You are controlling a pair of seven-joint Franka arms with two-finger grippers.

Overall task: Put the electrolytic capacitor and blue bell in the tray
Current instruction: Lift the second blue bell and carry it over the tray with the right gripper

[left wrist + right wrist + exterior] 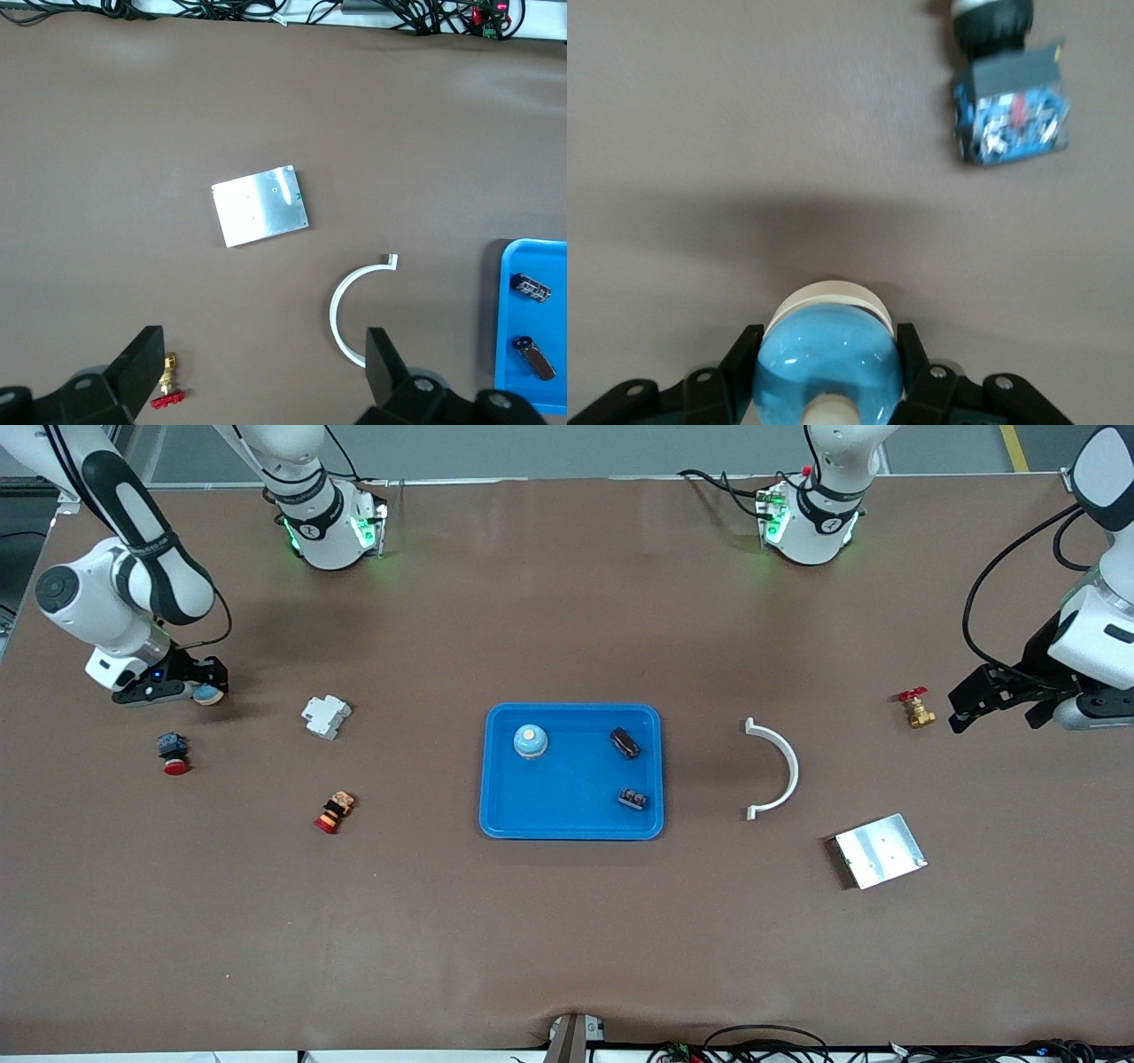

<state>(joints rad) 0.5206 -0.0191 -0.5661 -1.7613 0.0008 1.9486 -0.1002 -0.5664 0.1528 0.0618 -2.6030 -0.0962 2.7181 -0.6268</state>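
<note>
The blue tray (571, 819) lies mid-table. In it stand a blue bell (531, 741), a dark cylindrical electrolytic capacitor (625, 743) and a small dark striped part (633, 798). Toward the right arm's end of the table, my right gripper (205, 692) is shut on a second blue bell (211, 695). In the right wrist view its black fingers (741, 363) press both sides of the glossy dome (833, 341). My left gripper (997, 713) hangs open near a brass valve, with nothing between its fingers (142, 365). The tray's corner (532, 255) and the capacitor (535, 356) also show in the left wrist view.
A red push button (174, 753) on a blue-black block (1007, 106) sits close to the held bell. Between it and the tray are a white breaker (325, 716) and an orange-red part (335, 812). Toward the left arm's end lie a white curved strip (780, 766), a silver plate (880, 850) and a red-handled brass valve (917, 708).
</note>
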